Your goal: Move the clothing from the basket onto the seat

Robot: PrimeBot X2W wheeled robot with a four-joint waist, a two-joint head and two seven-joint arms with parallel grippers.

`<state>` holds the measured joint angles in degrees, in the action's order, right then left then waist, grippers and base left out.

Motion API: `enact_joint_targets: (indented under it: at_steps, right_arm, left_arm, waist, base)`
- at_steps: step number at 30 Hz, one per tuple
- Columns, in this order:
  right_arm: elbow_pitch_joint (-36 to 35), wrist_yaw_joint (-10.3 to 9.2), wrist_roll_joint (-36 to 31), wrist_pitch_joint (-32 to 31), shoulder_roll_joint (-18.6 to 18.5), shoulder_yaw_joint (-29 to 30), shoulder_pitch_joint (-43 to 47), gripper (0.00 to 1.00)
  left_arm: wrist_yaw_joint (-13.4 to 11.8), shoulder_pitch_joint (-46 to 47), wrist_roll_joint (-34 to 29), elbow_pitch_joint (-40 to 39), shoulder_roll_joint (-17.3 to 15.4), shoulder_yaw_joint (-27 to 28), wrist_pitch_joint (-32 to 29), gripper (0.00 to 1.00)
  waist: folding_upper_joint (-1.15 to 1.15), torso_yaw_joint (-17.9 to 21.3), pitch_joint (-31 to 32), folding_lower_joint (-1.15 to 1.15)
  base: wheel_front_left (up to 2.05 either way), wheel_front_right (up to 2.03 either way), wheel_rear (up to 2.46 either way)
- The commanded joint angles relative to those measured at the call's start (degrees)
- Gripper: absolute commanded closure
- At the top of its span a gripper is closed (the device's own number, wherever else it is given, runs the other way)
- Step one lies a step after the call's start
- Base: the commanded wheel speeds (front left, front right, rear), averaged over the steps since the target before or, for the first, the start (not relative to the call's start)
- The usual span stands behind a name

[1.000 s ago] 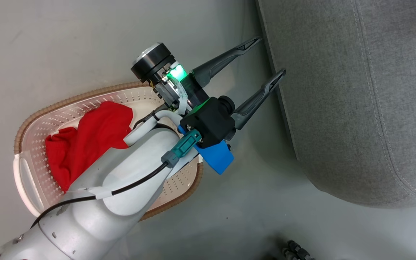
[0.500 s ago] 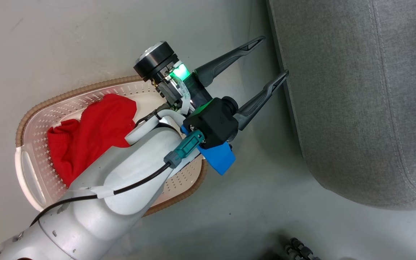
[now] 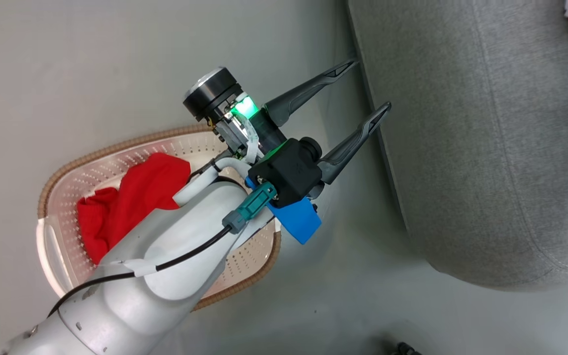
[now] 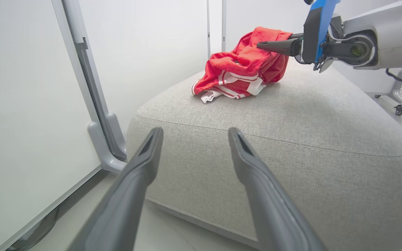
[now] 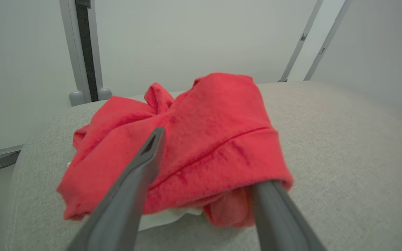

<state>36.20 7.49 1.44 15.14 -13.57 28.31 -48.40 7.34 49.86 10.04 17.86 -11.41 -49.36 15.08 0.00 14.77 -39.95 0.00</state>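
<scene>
right fingers (image 5: pixel 141 167) have spread, clothing (image 5: pixel 201 139) heaped inside the seat (image 5: pixel 344 157) edges.

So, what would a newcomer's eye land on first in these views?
The bright red clothing heaped on the grey seat stands out first, with the right gripper at it, fingers apart, one tip tucked under a fold. Next, another red garment lies in the basket on the floor, partly behind the pale left arm, whose left gripper stands open beside the seat's edge.
</scene>
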Motion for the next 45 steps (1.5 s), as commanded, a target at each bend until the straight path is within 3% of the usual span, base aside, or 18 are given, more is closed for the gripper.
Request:
enact_joint_targets:
  at_steps: [1, 10, 18, 31, 45]
  right_arm:
    - [-0.6, 0.01, 0.3, 0.0, 0.2, -0.1, 1.6, 0.0]
    - [-5.9, 0.01, 1.0, 0.0, 1.9, 0.0, 13.8, 0.0]
    - [-12.5, 0.01, -0.1, 0.0, 4.5, -3.7, 21.1, 0.0]
    - [-23.5, 0.01, 1.2, 0.0, 7.5, -15.0, 27.7, 0.0]
    - [-27.0, 0.01, 0.3, 0.0, 9.3, -22.8, 31.5, 0.0]
  left_arm:
    - [-0.3, -0.6, 0.3, -0.2, 0.2, 0.2, 0.1, 0.0]
    - [-0.9, -5.0, 1.0, -0.8, 1.0, 2.8, 0.1, 0.0]
    - [-2.0, -10.6, 1.6, -1.3, 1.6, 6.3, 0.1, 0.0]
    - [-4.9, -21.6, 2.3, -4.0, 1.7, 17.5, 0.1, 0.0]
    - [-5.3, -31.7, 0.3, -6.5, 2.9, 31.7, 0.1, 0.0]
  waist:
    - [0.0, 0.2, 1.7, 0.0]
    - [0.0, -0.1, 9.1, 0.0]
    - [0.0, -1.8, 15.4, 0.0]
    - [0.0, -10.6, 22.8, 0.0]
    - [0.0, -18.2, 28.2, 0.0]
  base:
    - [0.0, 0.0, 0.0]
    - [0.0, 0.0, 0.0]
    - [0.0, 0.0, 0.0]
    - [0.0, 0.0, 0.0]
    - [0.0, 0.0, 0.0]
